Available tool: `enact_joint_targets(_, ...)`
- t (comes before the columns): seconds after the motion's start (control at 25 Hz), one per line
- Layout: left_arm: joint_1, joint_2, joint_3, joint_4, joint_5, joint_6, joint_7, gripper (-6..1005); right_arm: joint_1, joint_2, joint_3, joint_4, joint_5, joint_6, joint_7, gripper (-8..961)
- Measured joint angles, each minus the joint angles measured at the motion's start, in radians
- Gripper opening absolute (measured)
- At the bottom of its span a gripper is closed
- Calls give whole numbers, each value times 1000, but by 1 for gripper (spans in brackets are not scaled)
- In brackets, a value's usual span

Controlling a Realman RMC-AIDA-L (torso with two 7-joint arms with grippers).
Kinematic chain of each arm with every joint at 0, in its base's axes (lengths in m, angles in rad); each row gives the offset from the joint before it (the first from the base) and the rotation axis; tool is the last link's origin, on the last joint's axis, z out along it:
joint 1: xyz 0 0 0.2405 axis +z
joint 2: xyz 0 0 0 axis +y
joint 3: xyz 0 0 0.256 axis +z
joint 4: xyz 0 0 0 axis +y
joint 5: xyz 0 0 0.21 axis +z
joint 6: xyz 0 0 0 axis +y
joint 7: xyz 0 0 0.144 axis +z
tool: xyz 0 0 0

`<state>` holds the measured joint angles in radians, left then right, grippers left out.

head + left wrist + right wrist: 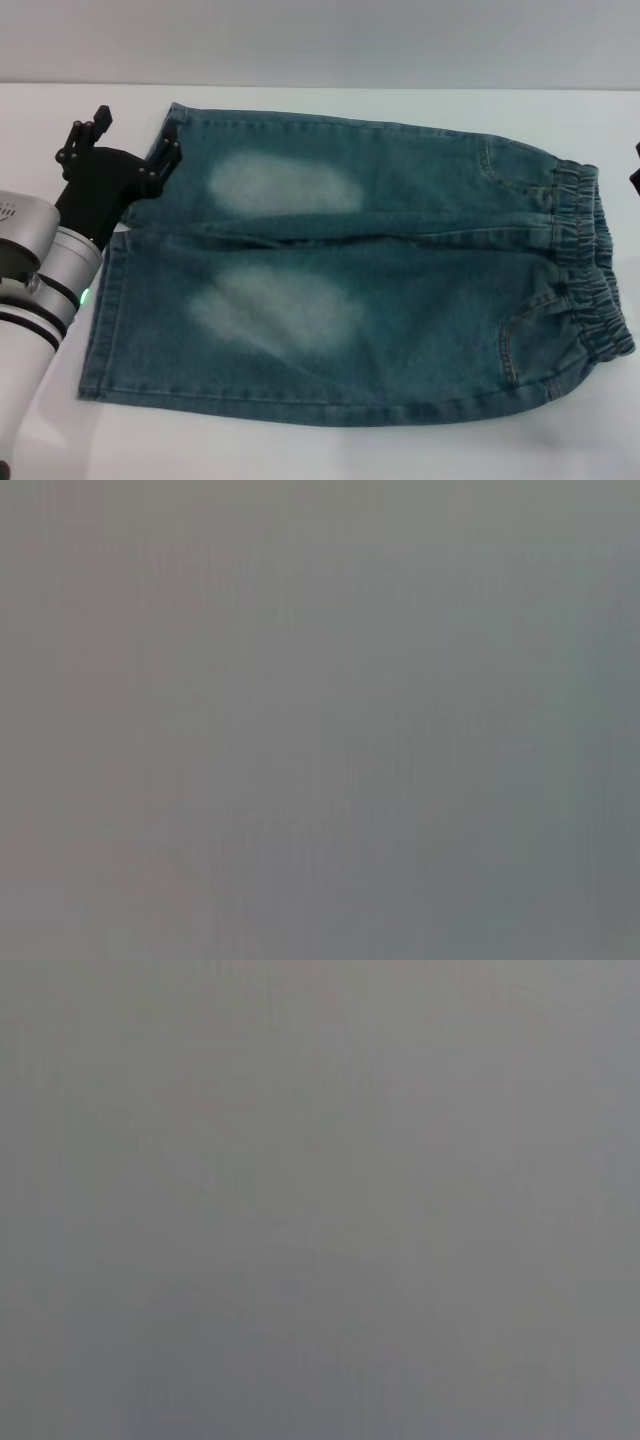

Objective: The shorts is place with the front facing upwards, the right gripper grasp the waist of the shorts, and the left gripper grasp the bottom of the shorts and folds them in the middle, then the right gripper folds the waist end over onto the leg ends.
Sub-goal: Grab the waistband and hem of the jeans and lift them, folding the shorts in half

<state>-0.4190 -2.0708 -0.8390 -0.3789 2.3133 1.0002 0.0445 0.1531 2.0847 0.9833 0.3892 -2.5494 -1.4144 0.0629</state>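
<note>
Two leg panels of the shorts [360, 270] lie spread flat on the white table [300, 455], front up, stretching away from the left gripper [125, 150] toward the robot's right, where the puckered waist [585, 265] sits near the far edge of the head view. Judging from the denim, the cloth should be fairly heavy and limp, with enough body to hold a crease but prone to sagging and dragging if lifted by one point only, so the stitched hems and the thick elastic band look like the firmest places to pinch. The bottom of the shorts [110, 290] lies right at the left gripper, whose black fingers [165, 155] are spread apart and empty, one set reaching the far leg's hem corner and seemingly just touching or hovering over it; contact cannot be confirmed. The right gripper [636, 165] shows only as a dark sliver beyond the waist, apart from the cloth, and whether it is spread or clenched I cannot tell. Both wrist views show only blank grey.
</note>
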Motion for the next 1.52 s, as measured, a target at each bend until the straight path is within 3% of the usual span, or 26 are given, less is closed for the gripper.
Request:
enact_joint_targets(0.48, 2, 1, 7, -2, 0, -13, -6, 787, -4, -1, -8, 18, 0, 6, 9, 800)
enact_joint_targets(0.6, -3, 11, 28, -58, 0, -80, -2, 784, -29, -22, 1, 124, -2, 94, 56, 800)
enact_joint_targets(0.64, -3, 11, 28, -58, 0, -80, -2, 783, -38, -37, 6, 178, -3, 146, 64, 800)
enact_joint_targets(0.76, -15, 36, 6, -155, 16, -214, -1, 780, -74, -109, 42, 438, -8, 445, 53, 801)
enact_joint_targets(0.88, 14, 91, -99, -397, 83, -505, -1, 776, -101, -162, 123, 714, -19, 834, 43, 801)
enact_joint_targets(0.96, 31, 104, -202, -527, 136, -744, -1, 774, -107, -175, 202, 872, -29, 1109, 42, 801)
enact_joint_targets(1.04, 40, 94, -328, -647, 208, -1011, 4, 772, -106, -159, 310, 1000, -34, 1392, 43, 801)
enact_joint_targets(1.08, 48, 73, -419, -735, 262, -1200, 25, 771, -104, -148, 350, 1048, -37, 1498, 40, 801)
enact_joint_targets(1.16, 48, 73, -419, -735, 262, -1200, 25, 769, -99, -122, 424, 1153, -43, 1736, 17, 801)
enact_joint_targets(1.2, 56, 58, -463, -778, 286, -1285, 47, 768, -96, -111, 456, 1191, -43, 1820, 9, 801)
enact_joint_targets(1.24, 95, 14, -587, -934, 333, -1515, 127, 767, -86, -99, 490, 1225, -42, 1927, 0, 801)
enact_joint_targets(1.32, 104, 11, -603, -967, 334, -1559, 135, 765, -56, -79, 564, 1271, -33, 2111, -8, 801)
enact_joint_targets(1.4, 128, 13, -635, -1070, 333, -1690, 135, 763, -19, -66, 638, 1291, -17, 2297, -19, 800)
enact_joint_targets(1.52, 156, 14, -656, -1142, 334, -1766, 134, 760, 15, -49, 708, 1292, 5, 2453, -53, 799)
